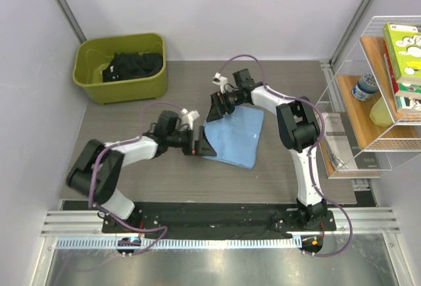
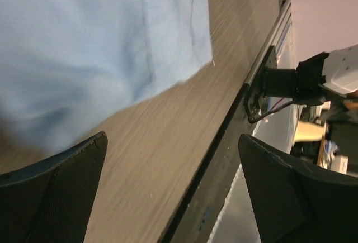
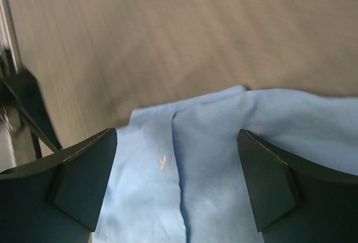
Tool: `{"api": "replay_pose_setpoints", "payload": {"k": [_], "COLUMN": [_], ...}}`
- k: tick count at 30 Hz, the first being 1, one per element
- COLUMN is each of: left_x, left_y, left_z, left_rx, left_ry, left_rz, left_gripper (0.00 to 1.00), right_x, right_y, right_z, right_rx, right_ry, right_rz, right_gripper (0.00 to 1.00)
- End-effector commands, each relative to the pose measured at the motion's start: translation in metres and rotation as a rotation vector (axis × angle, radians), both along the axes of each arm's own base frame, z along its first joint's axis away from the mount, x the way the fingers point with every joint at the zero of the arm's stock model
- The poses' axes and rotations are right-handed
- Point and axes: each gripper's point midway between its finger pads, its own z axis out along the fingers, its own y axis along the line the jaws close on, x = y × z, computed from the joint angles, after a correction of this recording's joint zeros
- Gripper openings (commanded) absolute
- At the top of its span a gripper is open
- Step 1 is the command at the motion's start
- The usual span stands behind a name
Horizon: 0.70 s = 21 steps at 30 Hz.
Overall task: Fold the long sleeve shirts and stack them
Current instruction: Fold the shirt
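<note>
A light blue long sleeve shirt [image 1: 235,136] lies folded into a rough rectangle on the grey-brown table, between the two arms. My left gripper [image 1: 198,143] is at its near left corner, open, with bare table between the fingers and the shirt's edge [image 2: 106,53] just beyond them. My right gripper [image 1: 220,106] is over the shirt's far left corner, open. In the right wrist view the button front [image 3: 168,165] lies between the wide-apart fingers, and nothing is gripped.
An olive green bin [image 1: 122,66] with dark clothes stands at the back left. A white wire shelf [image 1: 388,89] with books and a bottle is at the right. The table's black front rail [image 2: 224,137] runs near the left gripper.
</note>
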Motion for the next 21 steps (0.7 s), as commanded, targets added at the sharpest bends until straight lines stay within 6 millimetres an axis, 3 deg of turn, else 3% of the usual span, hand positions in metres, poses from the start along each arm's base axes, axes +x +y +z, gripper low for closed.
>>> {"api": "replay_pose_setpoints", "payload": {"k": [1,2,3,6,10,12,13,15,16,17,18,20,21], "left_x": [0.0,0.002,0.0,0.005,0.024,0.032,0.042,0.048,0.058,0.059,0.06,0.062,0.06], "left_y": [0.056,0.076,0.085,0.103,0.104,0.1,0.096,0.092,0.088,0.085,0.082,0.069,0.065], "left_z": [0.053,0.055,0.069,0.071,0.045,0.032,0.034,0.014,0.017,0.008,0.005,0.01,0.003], "left_rx": [-0.068,-0.048,-0.051,0.032,0.047,0.014,-0.018,-0.042,-0.076,-0.076,-0.09,-0.129,-0.126], "left_ry": [-0.106,-0.084,-0.12,-0.153,-0.018,0.073,0.062,0.182,0.149,0.17,0.18,0.133,0.149], "left_rz": [0.095,0.163,0.187,0.249,0.377,0.44,0.46,0.513,0.525,0.53,0.542,0.505,0.49], "left_gripper": [1.0,1.0,1.0,1.0,0.99,0.92,0.89,0.8,0.78,0.75,0.72,0.66,0.66], "right_x": [-0.049,-0.055,-0.059,-0.075,-0.068,-0.073,-0.076,-0.09,-0.096,-0.103,-0.118,-0.13,-0.141], "right_y": [0.022,0.025,0.028,0.033,0.029,0.019,0.011,-0.003,-0.013,-0.018,-0.027,-0.038,-0.044], "right_z": [0.004,0.015,0.022,0.048,0.088,0.098,0.095,0.083,0.082,0.076,0.059,0.05,0.038], "right_rx": [-0.055,-0.036,-0.034,-0.023,-0.05,-0.078,-0.121,-0.176,-0.213,-0.233,-0.261,-0.291,-0.312], "right_ry": [-0.128,-0.145,-0.168,-0.235,-0.298,-0.304,-0.294,-0.242,-0.231,-0.215,-0.162,-0.138,-0.099], "right_rz": [0.276,0.31,0.337,0.398,0.327,0.293,0.272,0.254,0.24,0.238,0.244,0.238,0.242], "right_gripper": [0.93,0.93,0.93,0.93,0.93,0.92,0.92,0.84,0.79,0.75,0.7,0.61,0.56]}}
